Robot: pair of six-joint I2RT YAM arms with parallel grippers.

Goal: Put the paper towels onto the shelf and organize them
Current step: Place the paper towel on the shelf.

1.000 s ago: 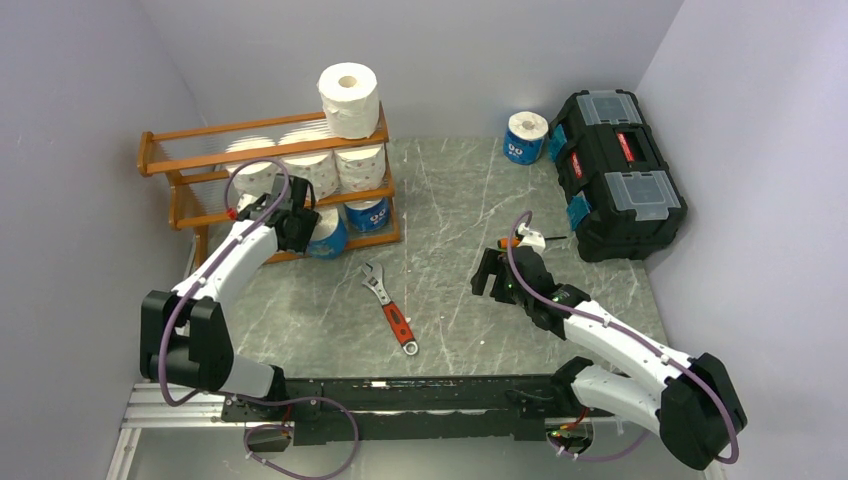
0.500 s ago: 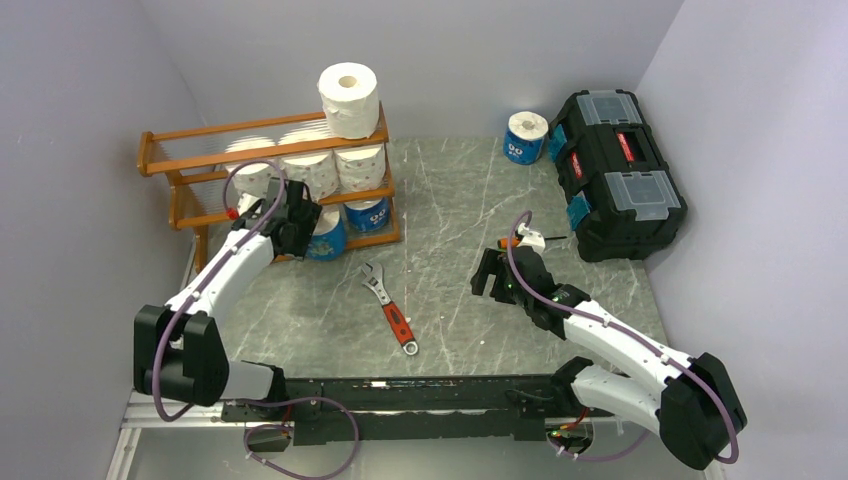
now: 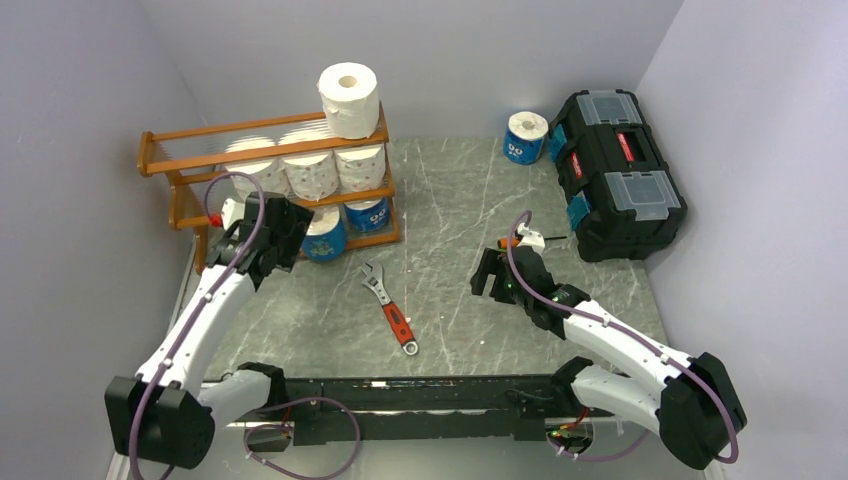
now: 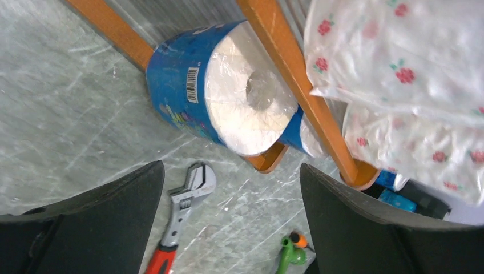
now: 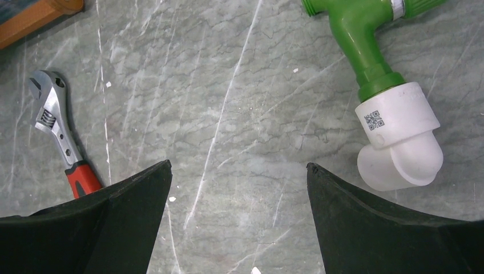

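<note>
Top external: one blue-wrapped paper towel roll [image 3: 526, 137] stands upright, core vertical, at the far edge of the counter [image 3: 450, 190]. It is just beside the black toolbox [image 3: 620, 170] and well apart from the shelf [image 3: 190, 157]. Right gripper [image 3: 490, 274] is nearer; the roll lies ahead of it, slightly right. Left gripper [image 3: 272, 228] sits at the shelf's lowest tier. Left wrist: jaws spread, empty; shelved blue roll [image 4: 228, 108] stands upright, core end facing the camera. Right wrist: jaws spread, empty; no roll visible, only wrench [image 5: 56, 123] and green fitting [image 5: 365, 51].
</note>
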